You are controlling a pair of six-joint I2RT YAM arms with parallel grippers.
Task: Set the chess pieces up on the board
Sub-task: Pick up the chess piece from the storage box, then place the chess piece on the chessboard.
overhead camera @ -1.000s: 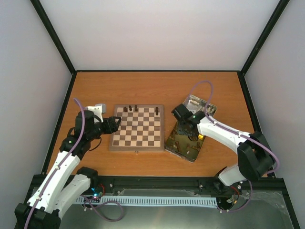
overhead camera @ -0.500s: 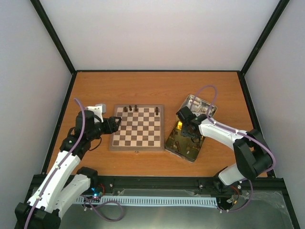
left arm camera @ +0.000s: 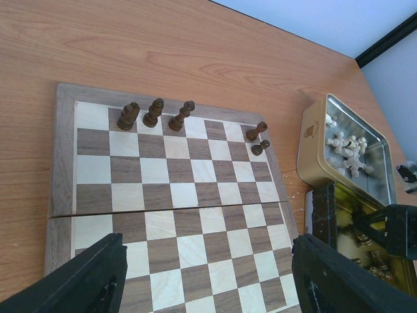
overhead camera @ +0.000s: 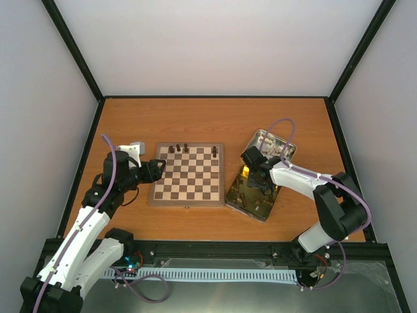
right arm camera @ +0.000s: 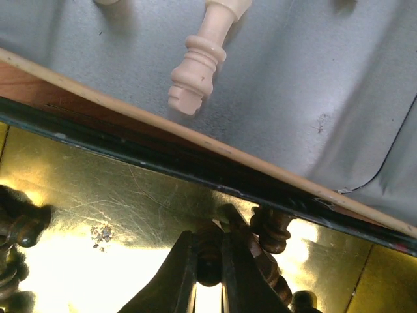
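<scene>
Overhead view: the board lies a little left of the centre of the frame on the table. A few dark pieces stand along its upper edge. The left pincer hovers just at the left edge of the board, with its jaws well apart and nothing between them. Right of the board lies the tin, and its gold lid is folded out toward the lower part of the frame. The right pincer is low over this lid.

Left wrist view: the board fills the lower left. Five dark pieces stand near its top edge, three toward the left and two toward the right. Both black fingers stand wide at the bottom corners, holding nothing. Cream pieces lie in the tin at the right edge.

Right wrist view: the right pincer is closed at bottom centre on one held piece, dark brown, over the gold lid. Other dark pieces lie just beside it. One cream piece lies in the silver half of the tin, at the top.
</scene>
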